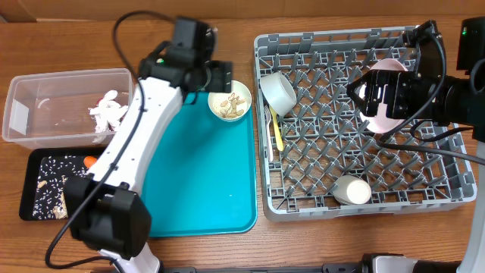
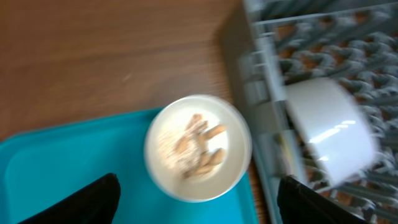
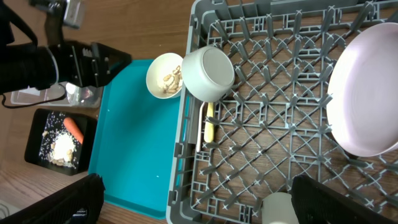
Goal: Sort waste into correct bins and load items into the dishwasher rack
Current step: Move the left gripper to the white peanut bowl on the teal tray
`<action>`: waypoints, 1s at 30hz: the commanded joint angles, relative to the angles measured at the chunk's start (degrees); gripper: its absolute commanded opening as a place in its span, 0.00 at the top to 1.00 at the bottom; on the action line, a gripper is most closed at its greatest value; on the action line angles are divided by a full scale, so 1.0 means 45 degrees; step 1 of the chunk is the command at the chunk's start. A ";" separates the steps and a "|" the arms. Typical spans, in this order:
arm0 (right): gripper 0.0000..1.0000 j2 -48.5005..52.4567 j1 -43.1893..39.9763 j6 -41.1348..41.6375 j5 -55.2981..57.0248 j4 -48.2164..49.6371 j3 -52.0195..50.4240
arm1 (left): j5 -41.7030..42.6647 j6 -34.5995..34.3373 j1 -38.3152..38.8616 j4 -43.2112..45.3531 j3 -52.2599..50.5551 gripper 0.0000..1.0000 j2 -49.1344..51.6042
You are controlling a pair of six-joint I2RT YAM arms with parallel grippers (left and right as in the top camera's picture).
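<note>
Left wrist view, and the left gripper (image 2: pixel 198 183) was spread wide, dark fingers (image 2: pixel 93 199) out at the bottom corners, gripping nothing. Framed in the gap just beyond the tips sat the small white bowl (image 2: pixel 198 148) with beige nut-like scraps (image 2: pixel 200 149) in it, upright on a corner of the teal tray (image 2: pixel 56 168). The picture was blurred. Just beside that tray rose the wall of the dishwasher rack (image 2: pixel 249 87), and inside it a tipped white bowl (image 2: pixel 329 134) lay on its side.

Over on the right wrist view, the right gripper (image 3: pixel 198 186) was wide apart too and empty, hanging above the rack. The pinkish-white plate (image 3: pixel 367 93) stood on edge among the pegs off to one side, clear of both fingers. A pale yellow utensil (image 3: pixel 209 121) lay in the lattice just beside the tipped bowl; fork or spoon, I couldn't tell. A third white bowl (image 3: pixel 280 210) showed at the frame's bottom edge.

From overhead, the clear tub (image 1: pixel 68 73) held crumpled white paper (image 1: pixel 110 114). Just beside it, the black tray (image 1: pixel 26 189) carried the orange carrot (image 1: pixel 89 161) and pale crumbs.
</note>
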State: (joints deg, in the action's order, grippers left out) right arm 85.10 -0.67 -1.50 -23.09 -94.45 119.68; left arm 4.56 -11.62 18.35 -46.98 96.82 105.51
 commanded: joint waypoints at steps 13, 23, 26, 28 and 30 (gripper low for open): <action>0.00 -0.0029 0.0063 0.0010 0.0034 0.0058 0.0068 | 0.0797 0.3143 0.1020 -0.0355 0.0442 0.47 0.3298; 0.00 -0.0029 0.0063 0.0010 0.0034 0.0063 0.0068 | 0.1161 0.6139 0.1025 -0.1404 0.0423 0.49 0.3492; 0.00 -0.0029 0.0063 0.0010 0.0034 0.0058 0.0068 | 0.0835 0.6305 0.1025 -0.1486 0.0384 0.50 0.3570; 0.00 -0.0029 0.0063 0.0010 0.0034 0.0058 0.0068 | 0.0855 0.6445 0.1025 -0.1360 0.0287 0.51 0.3609; 0.00 -0.0029 0.0063 0.0010 0.0034 0.0058 0.0068 | 0.0860 0.6450 0.1039 -0.1132 0.0160 0.51 0.3696</action>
State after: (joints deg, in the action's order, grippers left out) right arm 85.10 -0.64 -1.48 -23.11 -94.43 119.68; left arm 8.60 14.59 23.11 -52.73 98.32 120.46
